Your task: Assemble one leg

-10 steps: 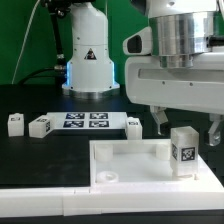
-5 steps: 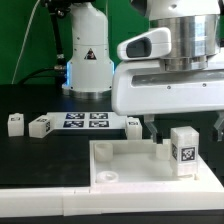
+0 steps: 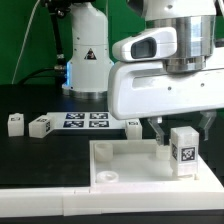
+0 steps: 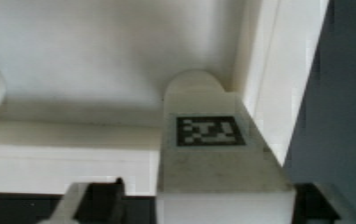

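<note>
Upright leg (image 3: 182, 152) just within the gap of the partly open, empty hand (image 3: 184, 130).

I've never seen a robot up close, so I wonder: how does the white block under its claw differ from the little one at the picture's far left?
The tray leg stands upright on the white tray; the far-left leg sits on the black table. The open gripper straddles the tray leg; the far-left leg lies well away from it. Both are white posts with black-and-white tags.

robotics lab, green backdrop (image 3: 125, 25), marker board (image 3: 87, 120), black table (image 3: 40, 155)
</note>
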`<move>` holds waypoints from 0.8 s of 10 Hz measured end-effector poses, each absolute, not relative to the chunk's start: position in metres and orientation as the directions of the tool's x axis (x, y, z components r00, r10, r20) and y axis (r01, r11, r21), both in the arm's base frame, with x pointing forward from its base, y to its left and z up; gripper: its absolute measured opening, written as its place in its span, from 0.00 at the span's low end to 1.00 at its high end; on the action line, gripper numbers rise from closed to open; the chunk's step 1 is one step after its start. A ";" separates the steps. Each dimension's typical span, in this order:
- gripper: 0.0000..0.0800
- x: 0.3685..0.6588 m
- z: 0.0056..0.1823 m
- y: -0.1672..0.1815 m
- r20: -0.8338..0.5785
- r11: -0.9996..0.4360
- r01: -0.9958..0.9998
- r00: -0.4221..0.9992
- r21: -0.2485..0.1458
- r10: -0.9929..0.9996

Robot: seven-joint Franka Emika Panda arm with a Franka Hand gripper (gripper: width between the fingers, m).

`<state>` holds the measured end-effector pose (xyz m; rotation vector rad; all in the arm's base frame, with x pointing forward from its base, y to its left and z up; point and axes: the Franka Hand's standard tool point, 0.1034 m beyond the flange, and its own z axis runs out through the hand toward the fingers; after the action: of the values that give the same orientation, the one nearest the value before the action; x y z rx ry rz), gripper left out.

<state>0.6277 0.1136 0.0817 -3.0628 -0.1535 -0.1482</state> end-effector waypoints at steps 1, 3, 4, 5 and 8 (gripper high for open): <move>0.36 0.628 0.082 0.114 0.097 -0.995 0.064 0.994 -0.070 0.057; 0.36 0.626 0.081 0.117 0.084 -0.990 -0.112 0.989 -0.091 -0.119; 0.36 0.626 0.080 0.117 0.066 -0.946 -0.308 0.947 -0.102 -0.315; 0.36 0.626 0.080 0.116 0.047 -0.880 -0.461 0.882 -0.113 -0.468; 0.36 0.625 0.079 0.114 -0.019 -0.529 -0.840 0.535 -0.120 -0.845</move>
<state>0.6255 0.1140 0.0792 -2.6500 1.4607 -0.0624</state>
